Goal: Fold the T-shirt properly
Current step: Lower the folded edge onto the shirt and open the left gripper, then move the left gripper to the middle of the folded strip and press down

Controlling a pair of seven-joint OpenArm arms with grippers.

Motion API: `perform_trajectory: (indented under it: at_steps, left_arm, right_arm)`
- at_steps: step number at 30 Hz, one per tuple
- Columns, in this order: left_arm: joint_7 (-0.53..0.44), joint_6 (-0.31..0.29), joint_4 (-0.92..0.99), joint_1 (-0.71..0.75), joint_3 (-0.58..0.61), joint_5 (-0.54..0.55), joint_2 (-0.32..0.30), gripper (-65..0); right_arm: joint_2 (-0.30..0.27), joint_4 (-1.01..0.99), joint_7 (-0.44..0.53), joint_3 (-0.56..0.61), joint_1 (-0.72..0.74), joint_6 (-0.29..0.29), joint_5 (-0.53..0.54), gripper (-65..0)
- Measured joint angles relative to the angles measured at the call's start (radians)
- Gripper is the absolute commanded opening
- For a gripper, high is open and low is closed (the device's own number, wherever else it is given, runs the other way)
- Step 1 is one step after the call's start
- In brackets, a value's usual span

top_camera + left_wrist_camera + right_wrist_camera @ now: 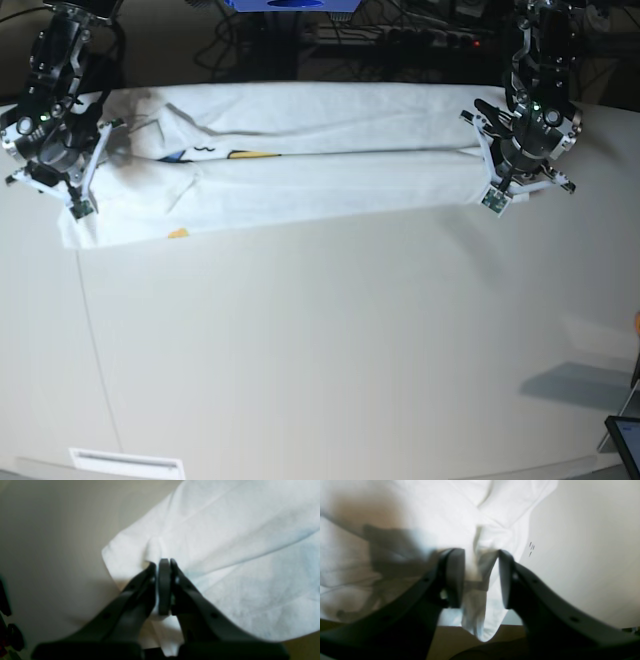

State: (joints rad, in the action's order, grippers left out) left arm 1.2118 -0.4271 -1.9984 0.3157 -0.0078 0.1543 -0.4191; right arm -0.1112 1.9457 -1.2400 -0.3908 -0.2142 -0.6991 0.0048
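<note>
1. T-shirt [300, 170] spread as a long white band across the far part of the table [330, 340], folded lengthwise into about 2 layers, mostly plain white side up.
2. Small bits of yellow and blue print visible near the T-shirt's middle fold, toward its base-view left end; a speck of orange at its near edge on that same end.
3. Left gripper [163, 563] at the T-shirt's base-view right end, jaws pressed together and clamping a small pinch of white cloth that puckers just beyond the tips.
4. In the left wrist view, T-shirt [225, 555] fanning out beyond and to the right of the fingers [165, 587], a rounded corner of it lying flat on the table [50, 542].
5. Right gripper [481, 562] at the T-shirt's opposite end, base-view left, jaws parted with a visible gap.
6. A bunched fold of the T-shirt [475, 592] hanging between those parted pads [456, 577], touching the one on that view's right; cannot tell whether the other pad touches it.
7. Both arms upright over the T-shirt's 2 ends, left gripper [510, 170] and right gripper [60, 165] well apart, the whole length of cloth between them.
8. Table [582, 542] bare beside the T-shirt's edge in the right wrist view, apart from a few tiny dark marks.
</note>
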Motion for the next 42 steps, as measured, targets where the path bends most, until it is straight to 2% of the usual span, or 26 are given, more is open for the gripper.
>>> perform_trajectory:
  at_steps: [5,7,11,13,15,18,21,23,25,27,28,30,32,36,40,42]
  left_arm:
    - [0.000,0.000,0.000,0.000,-0.027,0.000,0.006,-33.4]
    - [0.000,0.000,0.000,0.000,-0.030,0.000,0.006,-27.4]
    - [-0.003,0.000,0.000,0.000,-0.030,0.006,0.009,-25.9]
    - [-0.049,0.000,0.000,-0.001,-0.039,0.003,0.024,-25.9]
    - [-0.111,0.000,0.000,-0.002,-0.093,0.008,0.076,-25.9]
    - [-0.146,0.000,-0.001,-0.009,-0.185,-0.001,0.169,-26.0]
    - [-0.175,0.000,-0.003,-0.024,-0.212,-0.001,0.223,-26.2]
    - [-0.208,-0.016,-0.006,-0.048,-0.210,0.000,0.258,-26.4]
    - [-0.237,-0.075,-0.012,-0.061,-0.217,0.006,0.303,-26.5]
    - [-0.269,-0.129,-0.013,-0.056,-0.244,0.063,0.342,-29.4]
    - [-0.287,-0.146,-0.013,-0.052,-0.271,0.102,0.365,-34.1]
    - [-0.322,-0.146,-0.013,-0.050,-0.321,0.180,0.393,-49.2]
    - [-0.365,-0.139,-0.013,-0.049,-0.356,0.274,0.394,-65.0]
    - [-0.448,-0.132,-0.014,-0.026,-0.365,0.384,0.388,-65.0]
    - [-0.526,-0.133,-0.013,0.051,-0.363,0.370,0.391,-65.0]
    - [-0.585,-0.132,-0.012,0.096,-0.357,0.322,0.393,-65.0]
  right_arm:
    - [0.000,0.000,0.000,0.000,0.000,0.000,0.000,-34.5]
    - [-0.001,0.000,0.000,0.000,0.000,0.000,0.000,-34.5]
    - [-0.001,0.000,0.001,0.000,0.001,0.000,0.000,-34.5]
    - [0.000,0.000,0.008,0.000,0.001,0.000,0.000,-34.5]
    - [0.000,0.000,0.008,0.000,0.003,0.000,0.000,-34.5]
    - [0.001,0.000,0.013,-0.022,0.006,0.000,0.002,-34.5]
    - [0.001,0.000,0.010,-0.060,0.006,0.000,-0.005,-34.5]
    - [-0.001,0.000,0.010,-0.071,0.006,0.000,-0.003,-34.5]
    - [0.001,0.000,0.012,-0.085,0.006,0.000,0.001,-34.5]
    - [0.002,0.000,0.011,-0.100,0.006,0.000,0.000,-34.5]
    - [0.001,0.000,0.011,-0.109,0.006,0.000,0.000,-34.5]
    - [0.002,0.000,0.016,-0.137,0.011,-0.001,0.001,-34.8]
    - [0.001,0.000,0.063,-0.180,0.021,0.000,0.000,-34.8]
    - [-0.002,0.000,0.133,-0.238,0.026,0.000,-0.003,-34.8]
    - [-0.002,0.000,0.227,-0.278,0.020,0.000,-0.005,-35.3]
    - [-0.001,0.000,0.317,-0.275,-0.010,0.000,-0.002,-38.0]
